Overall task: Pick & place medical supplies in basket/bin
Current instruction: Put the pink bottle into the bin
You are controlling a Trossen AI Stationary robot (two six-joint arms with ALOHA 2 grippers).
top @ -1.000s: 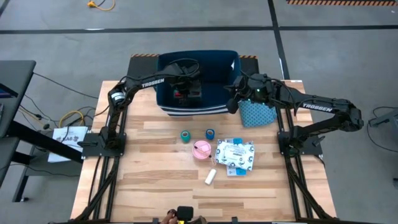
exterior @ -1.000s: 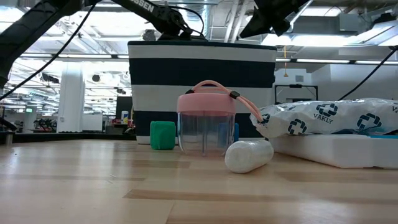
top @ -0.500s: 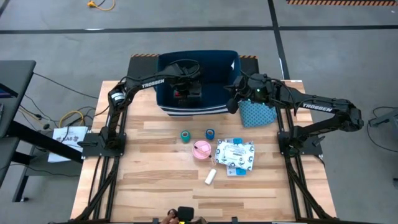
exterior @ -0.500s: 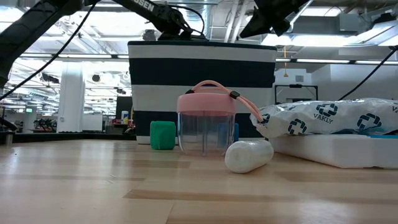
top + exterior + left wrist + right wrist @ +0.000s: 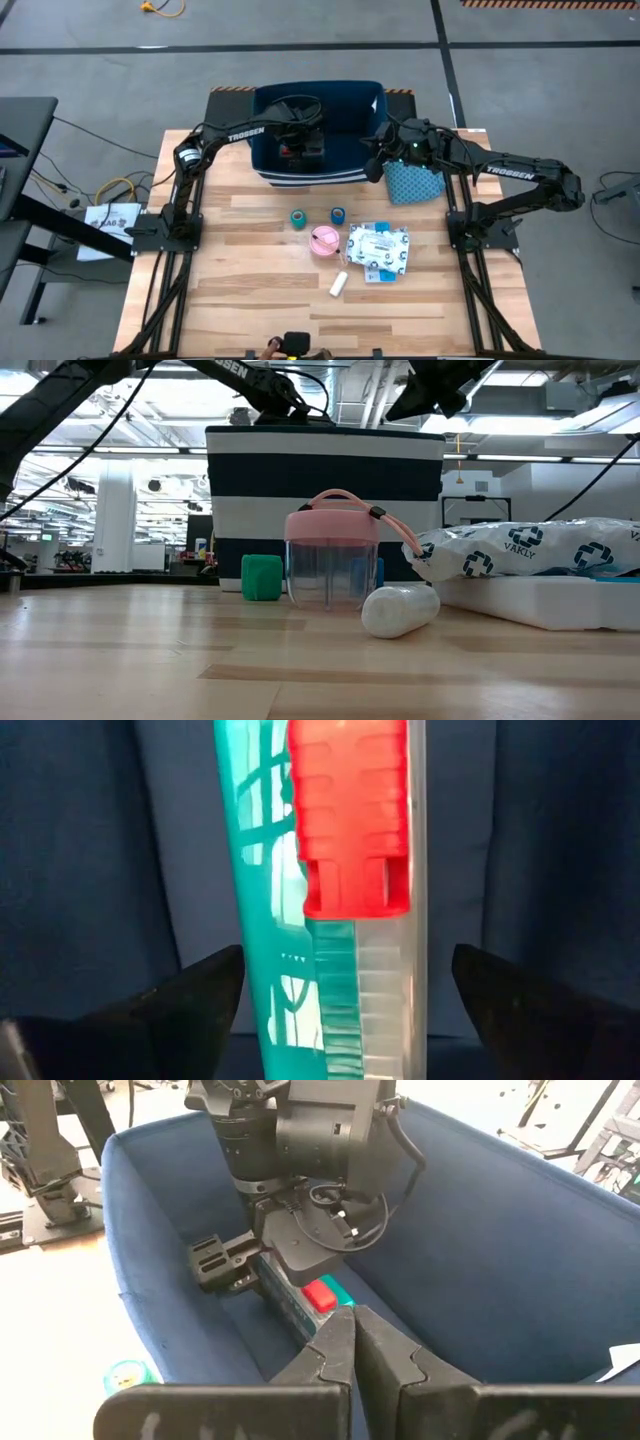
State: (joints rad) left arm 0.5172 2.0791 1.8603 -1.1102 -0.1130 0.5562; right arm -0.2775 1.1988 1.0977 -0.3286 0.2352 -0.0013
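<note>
The dark navy bin (image 5: 345,150) stands at the table's far edge. My left gripper (image 5: 340,990) reaches down into it, open. The red-teal long pack (image 5: 350,820) lies on the bin's floor between the two fingers, with a gap on each side. In the right wrist view the pack (image 5: 318,1295) shows below the left arm's wrist. My right gripper (image 5: 372,165) hangs shut and empty over the bin's right rim. On the table lie a teal tape roll (image 5: 298,217), a blue tape roll (image 5: 338,215), a pink round thing (image 5: 324,240), white-blue printed packets (image 5: 380,247) and a small white tube (image 5: 339,284).
A teal dotted cloth (image 5: 412,180) lies right of the bin, under the right arm. The loose supplies sit in the table's middle. Bare wood lies toward the near edge and the left side. In the low view the striped bin wall (image 5: 325,490) rises behind the pink container (image 5: 331,560).
</note>
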